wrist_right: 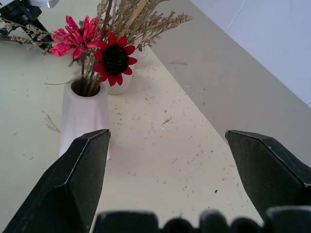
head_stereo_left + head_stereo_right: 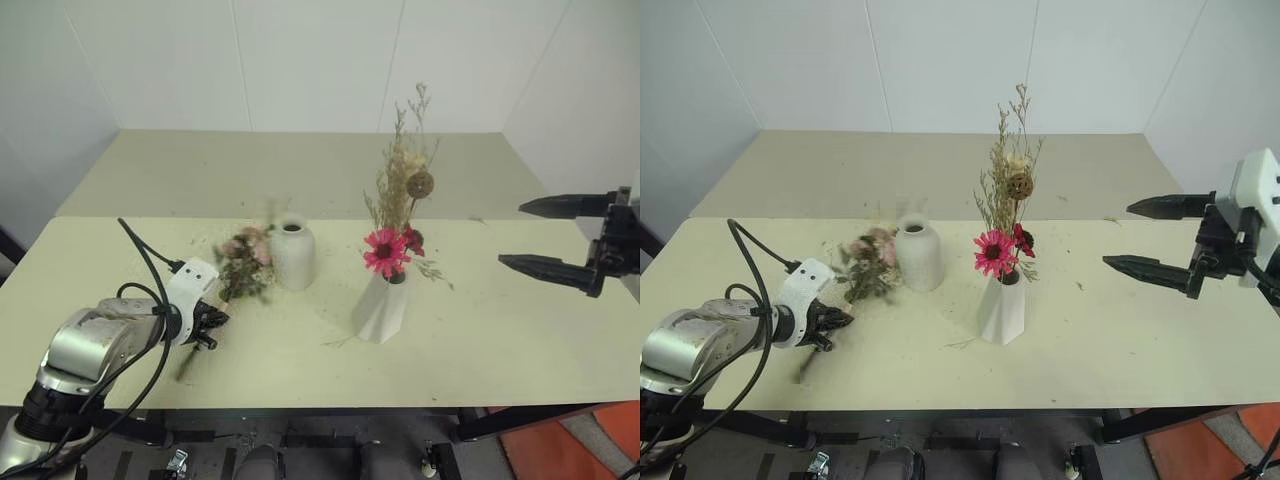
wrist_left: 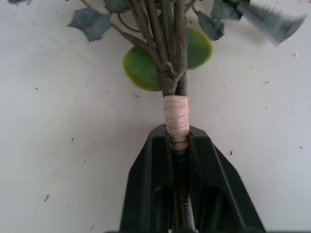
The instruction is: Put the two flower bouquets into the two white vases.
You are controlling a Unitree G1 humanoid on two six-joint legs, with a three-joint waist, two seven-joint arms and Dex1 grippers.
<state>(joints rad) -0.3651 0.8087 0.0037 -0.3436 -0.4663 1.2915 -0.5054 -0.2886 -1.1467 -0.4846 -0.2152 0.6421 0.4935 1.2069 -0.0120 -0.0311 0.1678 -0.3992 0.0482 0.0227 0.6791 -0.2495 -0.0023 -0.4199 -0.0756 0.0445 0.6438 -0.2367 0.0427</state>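
Observation:
The magenta-red bouquet [image 2: 398,215] stands upright in the faceted white vase [image 2: 381,308] at mid table. Left of it stands the rounded white vase [image 2: 293,254], with nothing in its mouth. The pale pink bouquet [image 2: 243,262] lies just left of that vase. My left gripper [image 2: 212,328] is shut on its taped brown stem [image 3: 176,119], low over the table. My right gripper [image 2: 535,235] hangs open in the air at the far right, well away from both vases, with nothing between its fingers [image 1: 80,177].
The pale green table [image 2: 480,350] carries scattered dried flower crumbs. A second table [image 2: 200,170] adjoins it at the back, under white walls. An orange floor patch [image 2: 570,445] shows below the front right edge.

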